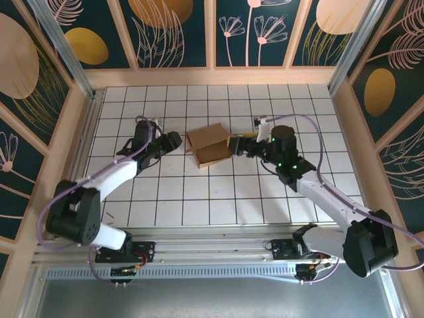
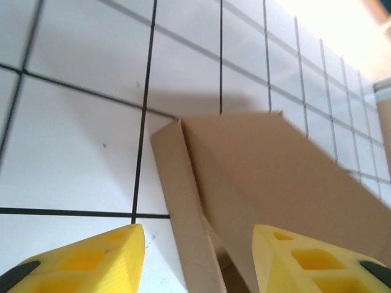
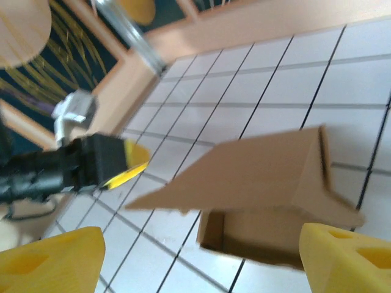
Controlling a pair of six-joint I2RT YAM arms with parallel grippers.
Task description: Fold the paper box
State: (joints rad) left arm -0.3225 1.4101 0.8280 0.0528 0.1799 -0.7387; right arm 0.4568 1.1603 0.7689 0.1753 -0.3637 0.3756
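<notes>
Top cam sits above and behind the arm bases and looks down, far enough to take in the whole desk (image 1: 218, 192). Left wrist cam is very near and low, looks fwd between the left end effector (image 2: 197, 244) fingers. Right wrist cam is also near, tilted, and looks across the desk twd the left end effector. All 3 views share the paper box (image 1: 211, 147).

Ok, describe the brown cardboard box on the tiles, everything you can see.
The plain brown cardboard box is half folded: a shallow open tray with one wide panel raised and tilted over it, and a narrow creased flap along one side. It rests on the white tiled table, near its middle, between the left claw and the right claw; contact with either is unclear.
</notes>
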